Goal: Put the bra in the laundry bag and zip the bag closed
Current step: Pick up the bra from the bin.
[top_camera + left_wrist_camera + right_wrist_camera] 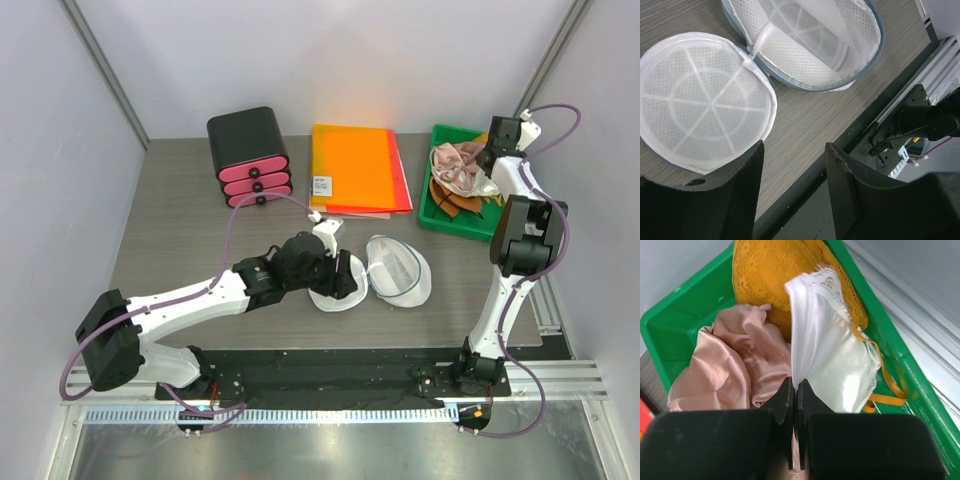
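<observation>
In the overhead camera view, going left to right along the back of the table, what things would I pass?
Black drawer unit with pink drawers → orange folders → green bin holding garments.

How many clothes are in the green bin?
4: a pink one on the left, a white one in the middle, a yellow one behind, a brown-orange one at the front. More may hide underneath.

Left half of the laundry bag (400,268) partly beneath the left tool (347,275)
</observation>
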You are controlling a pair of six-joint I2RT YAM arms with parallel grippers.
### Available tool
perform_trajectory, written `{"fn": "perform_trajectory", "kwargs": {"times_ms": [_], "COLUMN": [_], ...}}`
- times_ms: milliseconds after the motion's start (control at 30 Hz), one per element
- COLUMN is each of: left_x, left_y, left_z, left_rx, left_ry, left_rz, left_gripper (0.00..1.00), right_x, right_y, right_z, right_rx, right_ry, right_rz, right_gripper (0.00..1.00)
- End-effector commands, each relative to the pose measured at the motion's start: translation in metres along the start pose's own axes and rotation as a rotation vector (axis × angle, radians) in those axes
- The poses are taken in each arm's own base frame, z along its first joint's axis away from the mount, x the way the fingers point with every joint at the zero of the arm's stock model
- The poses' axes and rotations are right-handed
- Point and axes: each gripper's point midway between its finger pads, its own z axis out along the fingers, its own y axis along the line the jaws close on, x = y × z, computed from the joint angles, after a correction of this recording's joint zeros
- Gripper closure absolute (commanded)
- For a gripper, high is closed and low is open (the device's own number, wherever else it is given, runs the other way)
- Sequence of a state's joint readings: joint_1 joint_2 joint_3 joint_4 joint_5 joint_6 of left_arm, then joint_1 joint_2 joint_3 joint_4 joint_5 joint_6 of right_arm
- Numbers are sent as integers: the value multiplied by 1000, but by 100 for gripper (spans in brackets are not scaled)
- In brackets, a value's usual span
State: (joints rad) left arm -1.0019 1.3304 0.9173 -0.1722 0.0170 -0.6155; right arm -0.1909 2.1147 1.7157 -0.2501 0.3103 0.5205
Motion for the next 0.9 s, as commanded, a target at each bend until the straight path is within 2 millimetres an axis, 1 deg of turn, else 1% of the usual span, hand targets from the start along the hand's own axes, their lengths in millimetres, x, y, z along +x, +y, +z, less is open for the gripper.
{"fn": "perform_trajectory", "kwargs": {"times_ms": [0,33,67,100,133,200,233,267,333,367,467,533,567,633,667,700,767,800,833,867], "left_x": [-13,-12,-15,-16,-17,-20,-23,-24,-27,-29,-31,-30,-30,-28,-31,-31,-32,-31,-31,-32], "left_y": [-30,-32,-34,-36,-37,-41,-43,-44,-45,-44,-45,-46,-48,-49,-51,-50,-52,-53,-54,-56], "left_z": [-6,-6,-6,-7,-7,-9,-11,-11,-12,-12,-12,-11,-12,-10,-10,-9,-9,-8,-7,-7], "left_rx": [98,105,111,117,121,133,140,142,141,137,137,142,151,153,157,156,159,166,171,176], "left_ry": [-37,-32,-36,-38,-38,-45,-52,-55,-65,-69,-72,-64,-60,-53,-56,-54,-53,-47,-44,-44], "left_rz": [5,5,3,2,-3,-8,-11,-11,-11,-12,-11,-10,-8,-6,-4,-5,-5,-2,-1,0], "left_gripper": [47,48,48,48,47,48,48,48,48,47,47,47,47,47,46,46,46,45,45,44], "right_x": [-53,-63,-71,-80,-91,-99,-101,-107,-110,-112,-121,-132,-140,-149,-157,-163,-169,-168,-171,-169], "right_y": [10,16,18,14,22,26,24,25,21,19,14,14,15,19,20,22,20,16,12,8], "right_z": [-25,-41,-52,-62,-84,-101,-110,-123,-138,-151,-164,-174,-179,-187,-194,-204,-217,-222,-235,-241], "right_rx": [15,5,10,43,24,14,32,34,47,37,36,33,30,13,7,-1,-3,7,3,7], "right_ry": [-101,-123,-146,-177,-205,-224,-226,-242,-249,-260,-302,-333,-352,-369,-388,-405,-422,-414,-419,-412], "right_rz": [-6,-6,-6,-6,-7,-18,-25,-25,-30,-27,-20,-31,-30,-37,-33,-29,-23,-27,-25,-20], "right_gripper": [99,99,99,99,99,99,99,99,99,99,99,99,99,99,99,99,99,99,99,99]}}
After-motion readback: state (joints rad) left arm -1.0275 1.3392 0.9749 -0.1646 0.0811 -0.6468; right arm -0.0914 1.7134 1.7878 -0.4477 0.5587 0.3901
